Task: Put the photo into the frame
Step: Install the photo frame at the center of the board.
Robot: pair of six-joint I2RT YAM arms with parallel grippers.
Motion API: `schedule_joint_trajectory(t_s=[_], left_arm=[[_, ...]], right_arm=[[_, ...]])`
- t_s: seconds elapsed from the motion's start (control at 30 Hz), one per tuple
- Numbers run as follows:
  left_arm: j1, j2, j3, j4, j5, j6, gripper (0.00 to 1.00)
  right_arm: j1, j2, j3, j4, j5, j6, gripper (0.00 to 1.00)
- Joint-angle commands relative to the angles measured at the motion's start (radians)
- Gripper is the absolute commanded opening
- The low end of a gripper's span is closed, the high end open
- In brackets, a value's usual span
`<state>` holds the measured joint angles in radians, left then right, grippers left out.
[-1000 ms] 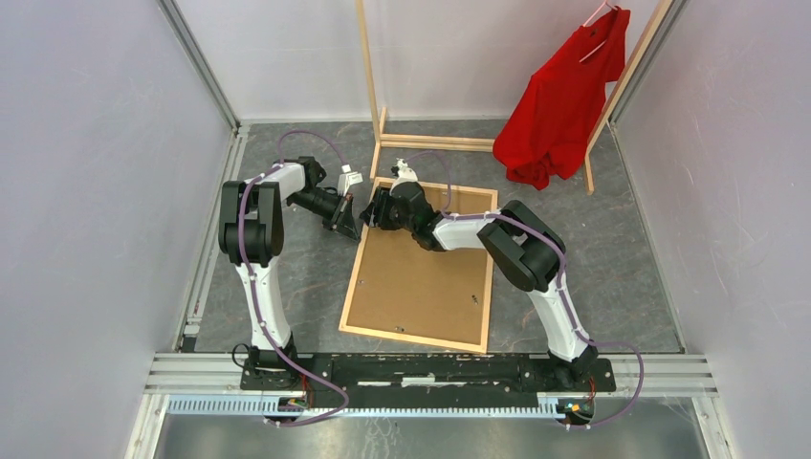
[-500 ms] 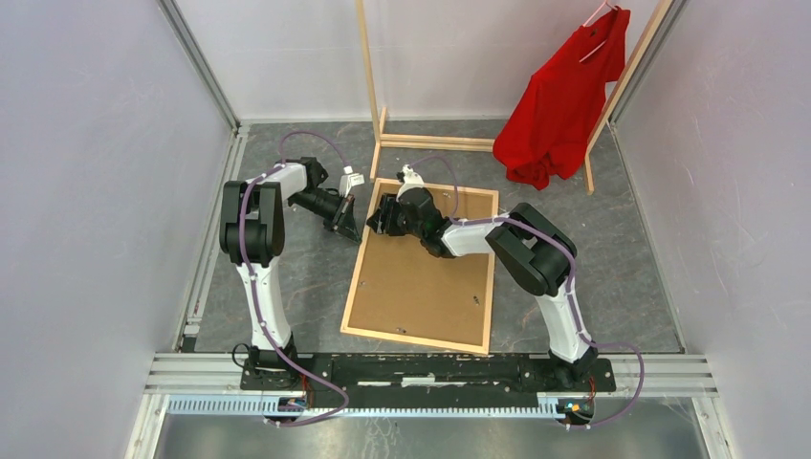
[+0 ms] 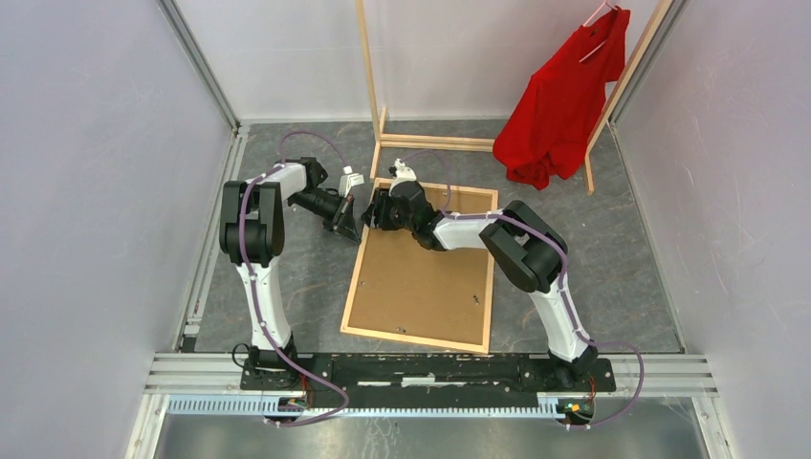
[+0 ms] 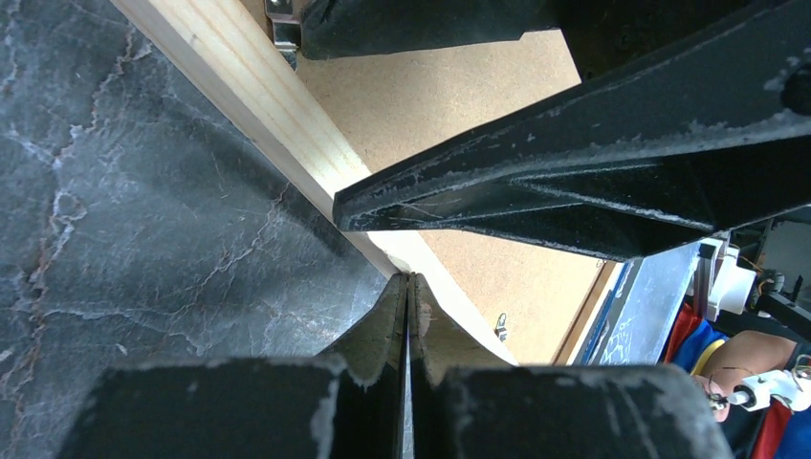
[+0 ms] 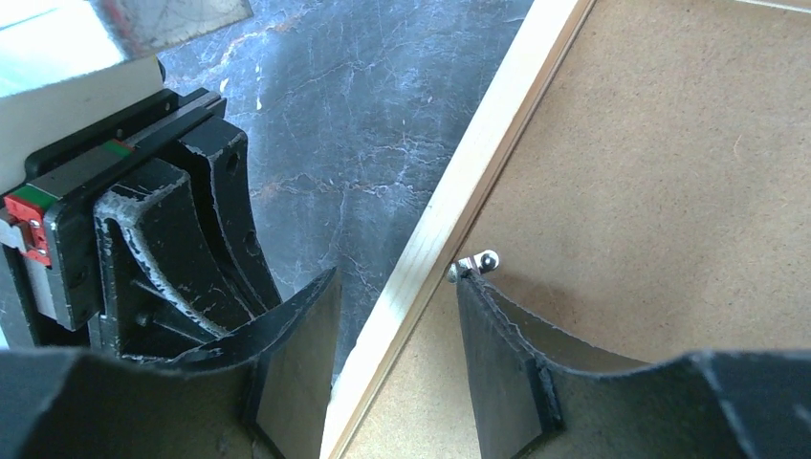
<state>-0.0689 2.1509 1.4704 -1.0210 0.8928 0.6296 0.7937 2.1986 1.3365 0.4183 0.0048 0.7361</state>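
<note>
The frame (image 3: pixel 355 277) of light wood lies flat on the dark marbled tabletop with its back up, and a brown backing board (image 3: pixel 421 277) fills it. The photo is hidden. My right gripper (image 3: pixel 375 208) is open at the frame's top-left corner. In the right wrist view it (image 5: pixel 397 277) straddles the left rail (image 5: pixel 478 182), with one fingertip at a small metal clip (image 5: pixel 475 262) on the board (image 5: pixel 650 191). My left gripper (image 3: pixel 346 222) is shut on nothing. Its tips (image 4: pixel 408 277) touch the rail's outer edge (image 4: pixel 258 105).
A tall wooden clothes rack (image 3: pixel 435 143) with a red shirt (image 3: pixel 564 96) stands just behind the frame. White walls close in on both sides, and an aluminium rail (image 3: pixel 206 249) runs along the left. More metal clips (image 3: pixel 475 299) sit on the board.
My right gripper drifted slightly down and to the right over the board, then came back to the top-left corner. The left gripper has edged a little closer to the rail.
</note>
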Motion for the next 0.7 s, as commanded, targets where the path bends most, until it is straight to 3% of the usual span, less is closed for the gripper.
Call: schedule_joint_trajectory(t_s=[0.0, 0.23, 0.37, 0.5, 0.6, 0.67], left_arm=[[-0.016, 0.003, -0.018, -0.021, -0.011, 0.076, 0.06], [-0.024, 0.006, -0.037, -0.02, 0.006, 0.087, 0.06], [-0.022, -0.006, -0.029, -0.049, 0.0, 0.105, 0.06], [-0.017, -0.052, -0.037, -0.08, -0.042, 0.13, 0.06], [-0.02, -0.101, -0.093, -0.048, -0.115, 0.131, 0.07], [-0.032, -0.132, -0.149, -0.007, -0.165, 0.126, 0.07]], right_arm=[[0.006, 0.054, 0.04, -0.061, 0.056, -0.02, 0.55], [0.019, 0.089, 0.073, -0.05, 0.037, 0.021, 0.54], [-0.003, 0.006, 0.032, -0.034, -0.029, 0.043, 0.58], [-0.068, -0.208, -0.093, -0.099, 0.008, -0.016, 0.73], [-0.135, -0.403, -0.23, -0.198, 0.127, -0.092, 0.98], [-0.191, -0.529, -0.345, -0.239, 0.207, -0.124, 0.98]])
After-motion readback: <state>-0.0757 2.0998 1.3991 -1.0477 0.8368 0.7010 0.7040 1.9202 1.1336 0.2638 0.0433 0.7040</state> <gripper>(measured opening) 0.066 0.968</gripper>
